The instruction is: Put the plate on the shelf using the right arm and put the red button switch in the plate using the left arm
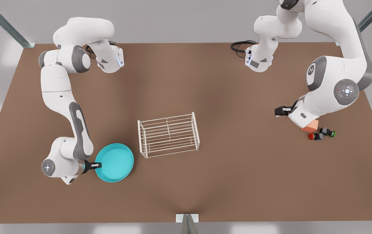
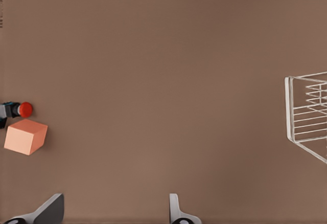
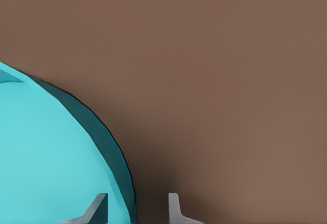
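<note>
One plate [image 1: 115,162] lies on the table [image 1: 237,178] left of the one shelf [image 1: 168,135]; the right gripper [image 3: 134,209] has its jaws spread astride the rim. Far right: one red button switch [image 1: 311,136], green-capped switch [image 1: 328,132], orange cube [image 1: 310,126]. The left gripper [image 2: 115,211] is there, jaws spread, empty.

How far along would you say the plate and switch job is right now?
Nothing is finished. The right gripper straddles the plate rim, fingers open, plate on the table beside the shelf. The left gripper waits open near the red button switch, untouched.
</note>
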`<state>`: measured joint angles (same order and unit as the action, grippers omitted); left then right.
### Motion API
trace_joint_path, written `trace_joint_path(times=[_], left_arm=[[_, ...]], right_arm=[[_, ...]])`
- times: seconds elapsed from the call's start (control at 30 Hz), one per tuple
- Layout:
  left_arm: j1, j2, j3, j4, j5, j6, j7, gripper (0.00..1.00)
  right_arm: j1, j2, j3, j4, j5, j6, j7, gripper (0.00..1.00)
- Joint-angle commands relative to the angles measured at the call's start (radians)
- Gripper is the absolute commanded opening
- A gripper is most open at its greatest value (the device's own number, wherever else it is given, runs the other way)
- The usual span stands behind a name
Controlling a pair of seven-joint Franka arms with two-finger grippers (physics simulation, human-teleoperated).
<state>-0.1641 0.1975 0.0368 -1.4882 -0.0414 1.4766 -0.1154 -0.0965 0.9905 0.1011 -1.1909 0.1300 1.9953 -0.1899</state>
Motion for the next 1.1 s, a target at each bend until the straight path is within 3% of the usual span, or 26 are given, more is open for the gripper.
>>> trace_joint_path(times=[0.0,0.27,0.9,1.07], left_arm=[[0.000,-0.001,0.000,-0.001,0.002,0.001,-0.029,1.00],[0.000,-0.001,0.003,-0.001,0.012,-0.001,-0.030,1.00],[0.001,-0.018,0.005,-0.032,0.014,-0.002,-0.035,1.00],[0.067,-0.024,0.045,-0.127,0.058,0.013,-0.576,1.00]], right_arm=[[0.000,0.000,0.000,0.000,-0.001,0.005,-0.042,0.51],[-0.002,0.000,-0.001,0.000,-0.001,0.005,-0.077,0.29],[-0.043,-0.156,0.023,0.002,0.008,-0.118,-0.195,0.28],[-0.112,-0.216,0.121,0.002,0.017,-0.269,-0.212,0.28]])
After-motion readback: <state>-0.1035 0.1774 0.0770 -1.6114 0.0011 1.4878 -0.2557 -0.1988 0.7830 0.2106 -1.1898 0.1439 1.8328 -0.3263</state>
